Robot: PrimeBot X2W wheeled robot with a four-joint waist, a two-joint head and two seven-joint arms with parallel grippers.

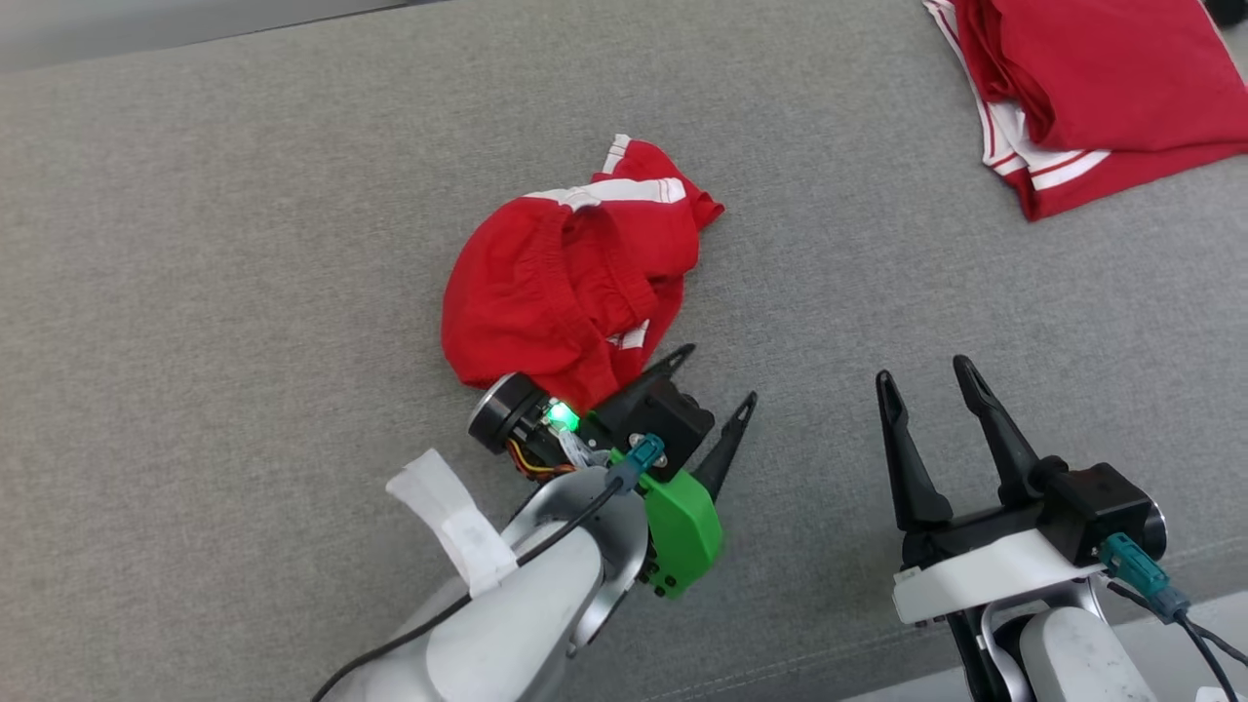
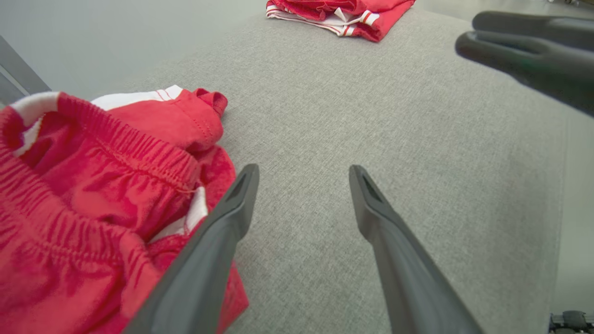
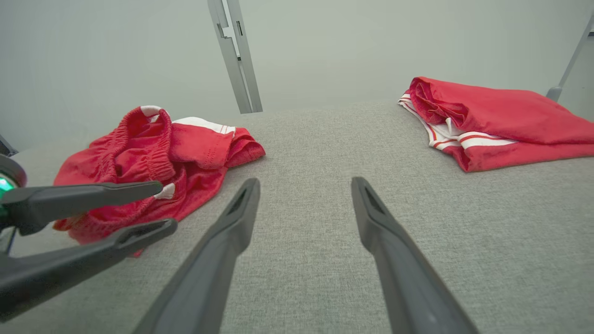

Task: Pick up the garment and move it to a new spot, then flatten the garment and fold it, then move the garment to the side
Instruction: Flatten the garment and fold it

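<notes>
The garment (image 1: 565,278) is a crumpled pair of red shorts with white stripes and an elastic waistband, lying mid-surface; it also shows in the left wrist view (image 2: 93,208) and the right wrist view (image 3: 158,162). My left gripper (image 1: 717,375) stands open at the garment's near right edge, its fingers pointing away and nothing between them (image 2: 304,174); one finger lies along the cloth's edge. My right gripper (image 1: 926,375) is open too, well to the right over bare fabric (image 3: 304,185).
The work surface is a grey fabric cushion (image 1: 244,244). A second red garment with white stripes (image 1: 1092,88) lies folded at the far right corner (image 3: 487,120). A metal frame post (image 3: 234,55) rises behind the cushion.
</notes>
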